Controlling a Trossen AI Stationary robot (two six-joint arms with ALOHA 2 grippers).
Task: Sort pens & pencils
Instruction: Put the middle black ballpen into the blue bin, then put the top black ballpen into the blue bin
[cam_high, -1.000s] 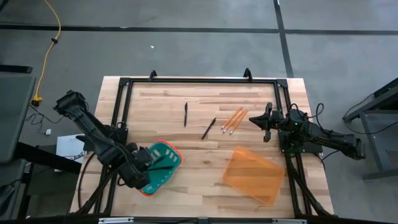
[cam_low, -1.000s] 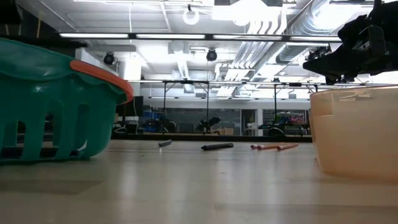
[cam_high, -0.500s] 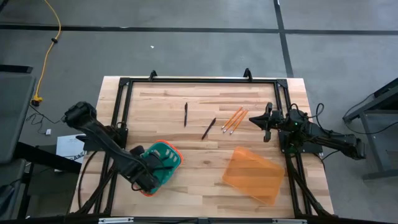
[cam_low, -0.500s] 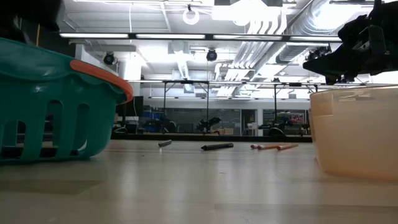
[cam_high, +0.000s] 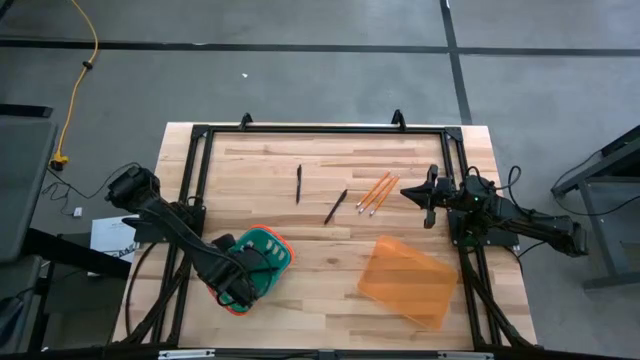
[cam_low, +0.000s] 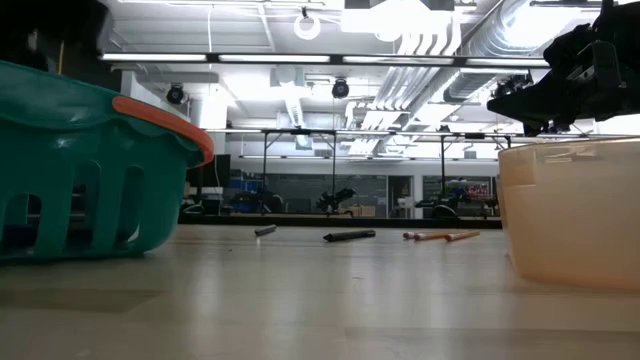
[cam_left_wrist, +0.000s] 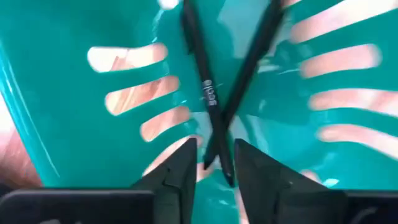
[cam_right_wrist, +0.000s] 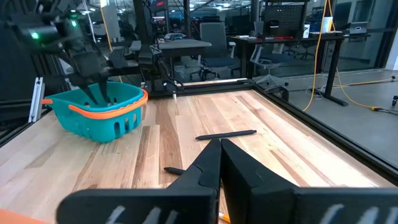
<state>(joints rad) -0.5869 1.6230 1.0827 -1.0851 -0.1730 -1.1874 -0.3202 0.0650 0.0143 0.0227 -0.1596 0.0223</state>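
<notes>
Reaching down inside the teal slotted plastic basket (cam_high: 255, 262), the left end effector (cam_left_wrist: 215, 163) is released, its fingers parted, with two black stick pens (cam_left_wrist: 205, 87) lying crossed on the basket floor just ahead of its tips. The right end effector (cam_high: 428, 197) hangs clenched above the wooden bench (cam_high: 300, 215), three orange wooden pencils (cam_high: 377, 191) and two more dark pens (cam_high: 336, 206) just beyond it, and an orange translucent bin (cam_high: 406, 279) beside it.

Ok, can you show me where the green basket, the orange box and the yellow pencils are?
green basket (cam_high: 277, 246), high view, on its orange rim.
orange box (cam_high: 405, 279), high view, on its clear bottom.
yellow pencils (cam_high: 376, 192), high view, mid-shaft of the bunch.
</notes>
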